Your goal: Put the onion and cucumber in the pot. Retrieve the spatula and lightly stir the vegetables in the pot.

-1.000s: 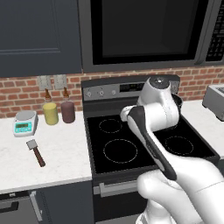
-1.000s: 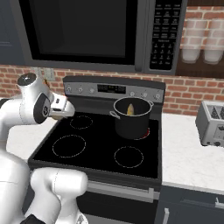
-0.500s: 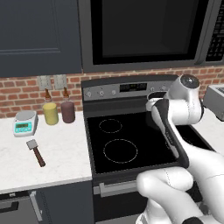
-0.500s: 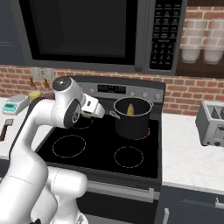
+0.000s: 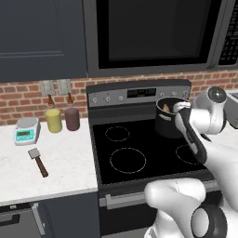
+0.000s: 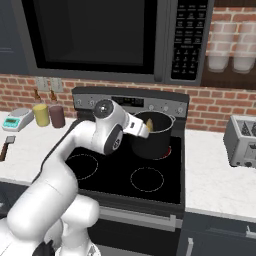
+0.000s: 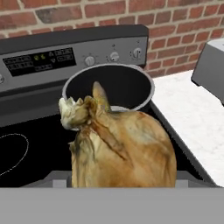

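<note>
The tan-brown onion (image 7: 124, 148) sits close up in the hand view, and my gripper (image 6: 142, 128) is shut on it; the onion hides the fingertips. I hold it just in front of the near rim of the dark pot (image 7: 109, 85), which stands on the stove's back right burner (image 5: 168, 122) (image 6: 156, 136). A yellowish piece, probably the cucumber (image 6: 149, 123), pokes up inside the pot. The spatula (image 5: 38, 161) lies on the white counter left of the stove, blade toward the wall; the right base view has the spatula (image 6: 5, 147) at its left edge.
A scale (image 5: 26, 130), a yellow jar (image 5: 53, 120) and a dark red jar (image 5: 72, 118) stand by the brick wall on the left counter. A toaster (image 6: 242, 140) sits on the right counter. The microwave (image 6: 100, 35) hangs above the stove.
The arm has swung from the left side of the stove to the right, bringing the gripper with the onion up to the pot. The pot and spatula have stayed put.
</note>
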